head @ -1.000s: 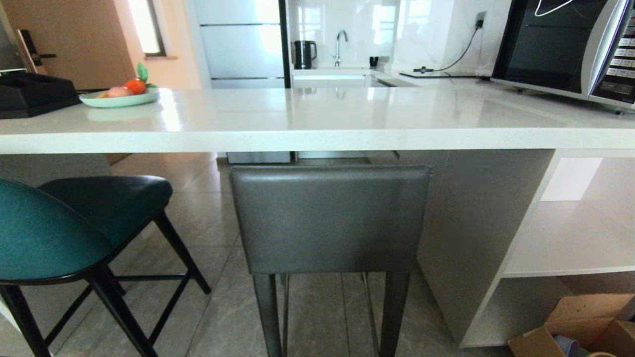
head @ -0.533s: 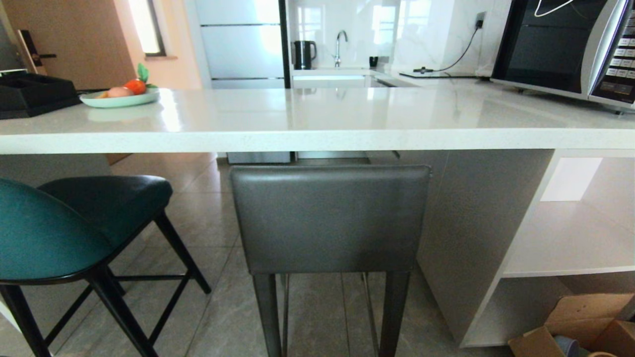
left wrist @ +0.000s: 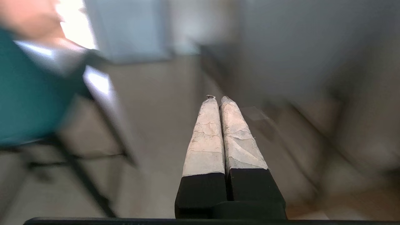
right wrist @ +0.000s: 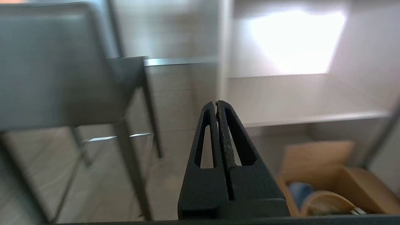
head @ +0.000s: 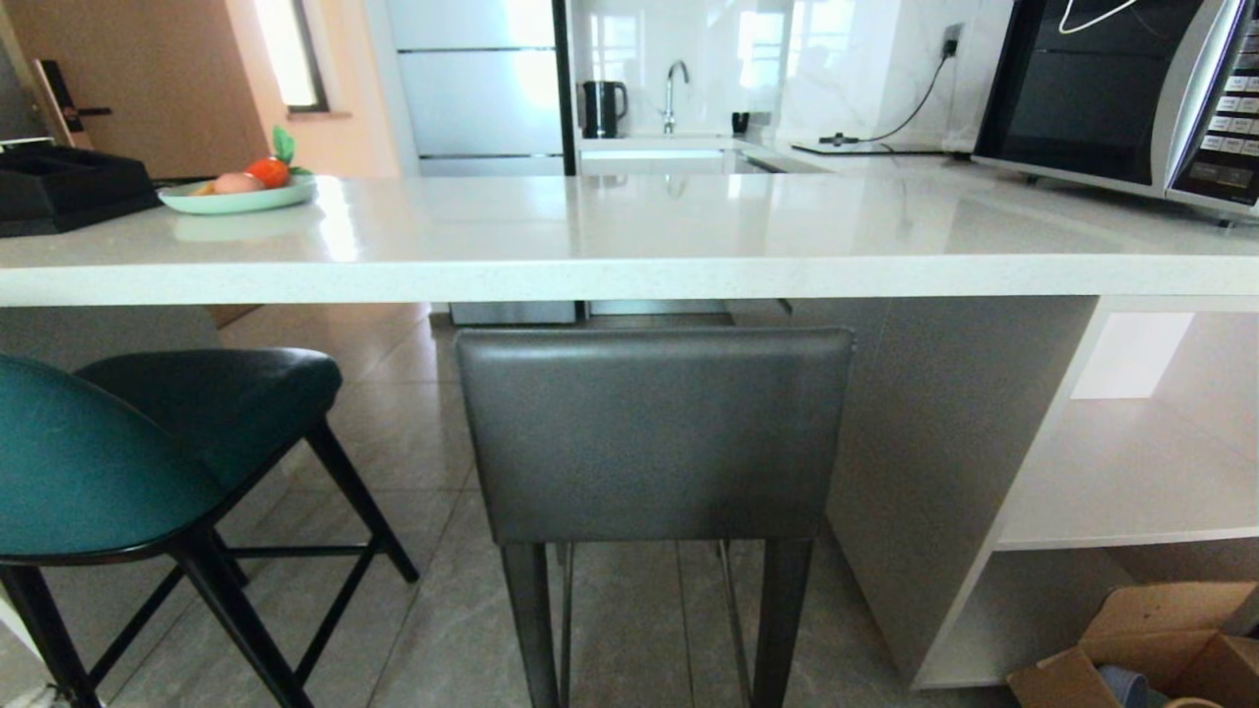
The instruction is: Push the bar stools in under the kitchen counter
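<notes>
Head view shows the grey stool (head: 654, 433) facing the kitchen counter (head: 629, 261). It looks stiff and top-heavy, so push low on its backrest. Left gripper (left wrist: 217, 100) and right gripper (right wrist: 216, 103) are both closed, empty.

The head view looks forward, level with the edge of the glossy white stone tabletop (head: 629, 265), close behind the squared grey leather stool (head: 654, 433). The left wrist view looks low over its closed tool (left wrist: 217, 99) toward the curved teal leather stool (left wrist: 28, 93). The right wrist view, over its closed tool (right wrist: 216, 103), shares the grey stool (right wrist: 53, 68) and the brown cardboard box (right wrist: 331, 175).
</notes>
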Controlling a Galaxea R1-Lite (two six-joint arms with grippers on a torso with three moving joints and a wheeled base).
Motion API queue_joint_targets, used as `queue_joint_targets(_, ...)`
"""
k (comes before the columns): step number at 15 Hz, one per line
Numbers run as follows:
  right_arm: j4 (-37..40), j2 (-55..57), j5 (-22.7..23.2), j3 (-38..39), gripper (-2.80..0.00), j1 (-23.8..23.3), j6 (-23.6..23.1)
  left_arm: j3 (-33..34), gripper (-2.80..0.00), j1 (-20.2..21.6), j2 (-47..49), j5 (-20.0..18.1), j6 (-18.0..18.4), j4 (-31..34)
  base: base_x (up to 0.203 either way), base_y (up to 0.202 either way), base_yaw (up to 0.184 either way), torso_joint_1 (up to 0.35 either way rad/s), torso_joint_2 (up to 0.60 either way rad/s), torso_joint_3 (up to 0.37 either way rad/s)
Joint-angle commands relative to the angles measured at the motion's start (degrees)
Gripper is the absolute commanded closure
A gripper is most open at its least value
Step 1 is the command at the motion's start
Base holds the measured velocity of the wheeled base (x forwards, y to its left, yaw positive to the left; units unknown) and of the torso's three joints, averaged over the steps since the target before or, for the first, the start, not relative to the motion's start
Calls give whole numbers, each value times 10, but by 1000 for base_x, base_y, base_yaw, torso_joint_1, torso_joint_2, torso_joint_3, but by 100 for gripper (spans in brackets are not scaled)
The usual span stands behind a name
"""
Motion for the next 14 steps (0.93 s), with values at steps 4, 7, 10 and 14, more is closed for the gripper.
queue_joint_targets(4,32,-13,18,-13,0,0,30,-96,0,-2,0,-202,-12,175,0,0,0,0,0,0)
queue_joint_targets(7,38,-14,27,-5,0,0,32,-79,0,-2,-1,-193,7,173,0,0,0,0,0,0)
queue_joint_targets(10,39,-14,26,-2,0,0,41,-125,0,-70,12,-192,9,188,0,0,0,0,0,0)
queue_joint_targets(14,39,-14,23,6,0,0,49,-121,0,-135,8,-71,-2,202,0,0,0,0,0,0)
